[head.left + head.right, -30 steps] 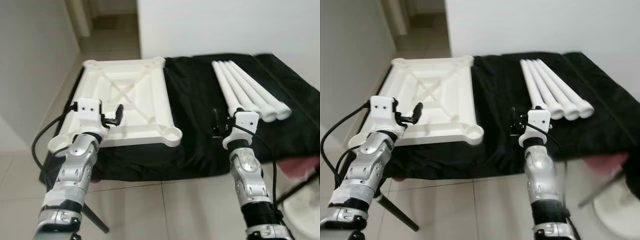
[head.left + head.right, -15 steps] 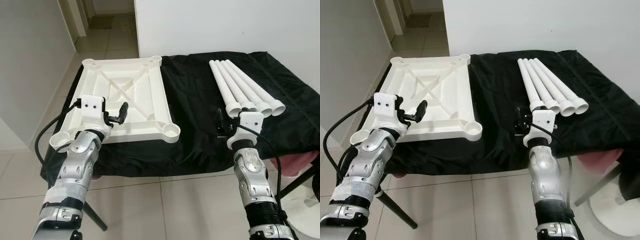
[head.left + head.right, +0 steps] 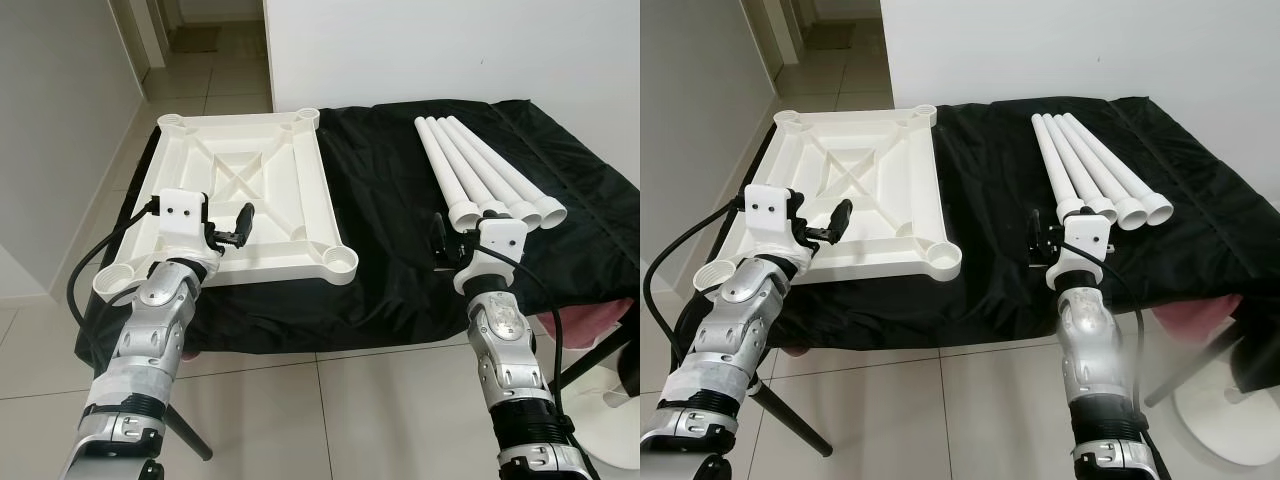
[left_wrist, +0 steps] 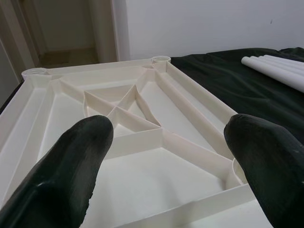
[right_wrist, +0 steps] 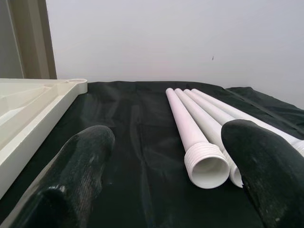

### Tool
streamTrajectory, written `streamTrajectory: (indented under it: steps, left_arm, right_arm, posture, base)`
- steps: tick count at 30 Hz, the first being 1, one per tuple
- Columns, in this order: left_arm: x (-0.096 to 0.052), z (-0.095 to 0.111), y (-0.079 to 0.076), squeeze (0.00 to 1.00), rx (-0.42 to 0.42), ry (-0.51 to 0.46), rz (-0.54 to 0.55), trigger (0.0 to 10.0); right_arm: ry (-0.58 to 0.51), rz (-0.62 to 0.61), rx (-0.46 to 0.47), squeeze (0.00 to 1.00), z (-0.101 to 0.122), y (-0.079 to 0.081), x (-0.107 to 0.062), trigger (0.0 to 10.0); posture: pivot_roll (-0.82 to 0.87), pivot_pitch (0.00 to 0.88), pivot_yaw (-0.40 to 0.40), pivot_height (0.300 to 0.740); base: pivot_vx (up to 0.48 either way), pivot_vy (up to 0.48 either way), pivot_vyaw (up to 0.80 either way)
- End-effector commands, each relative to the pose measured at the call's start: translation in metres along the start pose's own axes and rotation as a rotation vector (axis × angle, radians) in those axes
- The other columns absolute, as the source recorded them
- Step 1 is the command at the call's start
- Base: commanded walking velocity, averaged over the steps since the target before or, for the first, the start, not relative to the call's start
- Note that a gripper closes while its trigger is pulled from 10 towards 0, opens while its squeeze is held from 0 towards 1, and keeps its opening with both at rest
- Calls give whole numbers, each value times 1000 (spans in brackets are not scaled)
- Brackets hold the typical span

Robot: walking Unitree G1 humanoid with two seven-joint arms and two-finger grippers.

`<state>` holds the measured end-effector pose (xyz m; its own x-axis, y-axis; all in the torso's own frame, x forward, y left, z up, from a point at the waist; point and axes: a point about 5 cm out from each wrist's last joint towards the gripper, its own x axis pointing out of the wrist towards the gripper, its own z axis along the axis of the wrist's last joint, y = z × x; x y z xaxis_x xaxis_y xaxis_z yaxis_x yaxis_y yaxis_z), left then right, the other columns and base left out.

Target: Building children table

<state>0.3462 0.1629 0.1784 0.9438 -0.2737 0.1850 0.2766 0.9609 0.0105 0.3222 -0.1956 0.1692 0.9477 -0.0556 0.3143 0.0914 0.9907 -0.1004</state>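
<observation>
my left gripper (image 4: pixel 166 156) hangs open over the near edge of the upturned white tabletop (image 3: pixel 245 190). my right gripper (image 5: pixel 161 166) is open too, facing four white legs (image 3: pixel 485 175) near the black-draped table's (image 3: pixel 385 260) right side.

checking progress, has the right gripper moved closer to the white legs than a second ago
Cannot tell. The right gripper sits at the threaded ends of the white legs as before; the whole view shifted, so the camera moved.

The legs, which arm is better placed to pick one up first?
Right, probably. The right gripper is open and faces the threaded ends of the legs. The left gripper hovers over the tabletop, across the cloth.
</observation>
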Motion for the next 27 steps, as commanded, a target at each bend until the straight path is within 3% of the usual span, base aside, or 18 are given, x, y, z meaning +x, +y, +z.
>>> streamTrajectory:
  steps: [1,14,27]
  left_arm:
    - [1,0,4,0,21,2,-6,10000]
    - [0,5,5,0,39,-9,-27,10000]
    - [-2,4,4,0,35,-14,-25,10000]
  right_arm:
    - [-14,-12,4,0,2,0,-1,10000]
    - [-10,-28,18,0,-1,2,-1,10000]
    - [-13,-20,6,0,0,2,2,10000]
  posture:
    - [-118,4,97,740]
    - [-73,7,90,740]
    - [-70,2,81,740]
  base:
    - [0,0,0]
    - [0,0,0]
    - [258,0,0]
